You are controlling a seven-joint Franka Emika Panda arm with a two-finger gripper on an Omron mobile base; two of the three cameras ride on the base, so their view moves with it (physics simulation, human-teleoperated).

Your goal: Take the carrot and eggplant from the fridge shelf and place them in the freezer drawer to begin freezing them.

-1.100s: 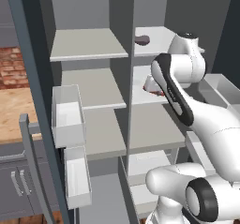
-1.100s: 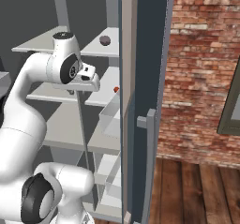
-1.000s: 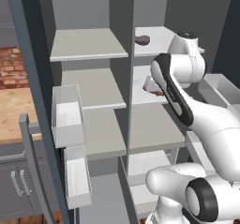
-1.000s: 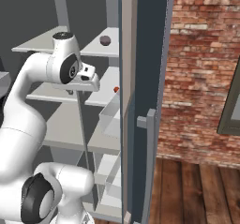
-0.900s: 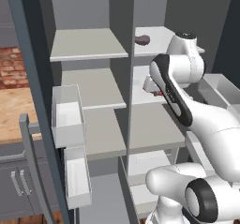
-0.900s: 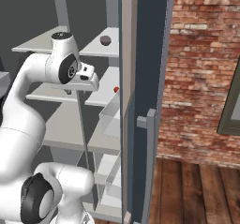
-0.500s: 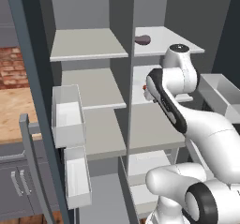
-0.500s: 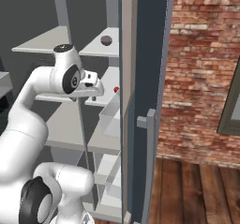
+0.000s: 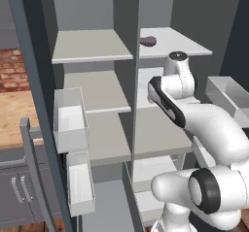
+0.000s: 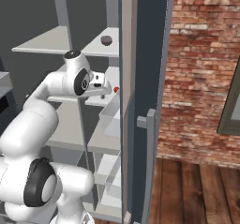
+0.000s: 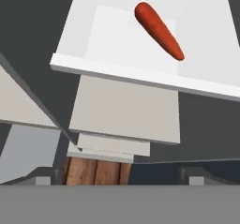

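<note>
Reaching into the open fridge, the arm held its gripper point(image 10: 106, 85) just short of the middle shelf point(image 11: 117, 40). The fingers point(image 11: 48, 177) stood spread wide at the bottom corners of the hand view, released, with nothing between them.

The carrot point(image 11: 158, 24) lay flat on that white shelf, ahead of the fingers and a little off to one side, clear of both tips. In the right base view it was a small red spot point(image 10: 116, 89) just beyond the fingers. It sat at a slant to the line between the two tips.

The eggplant point(image 9: 148, 41) rested on the shelf above, higher than the fingers and well apart from them, untouched. I could not pick out the freezer drawer with any certainty from these views.

By my reading the step in hand was the pick of the carrot, at the approach, so the task looked to be at its very beginning with both vegetables on their shelves. The next move would call for pushing the fingers forward over the shelf edge until the carrot lay between them. The wrist would need rolling so the tips closed across the carrot's narrow width rather than along it. A thin, round thing on a smooth shelf could roll or skid away if one tip touched first, so a centred, level closing mattered.
</note>
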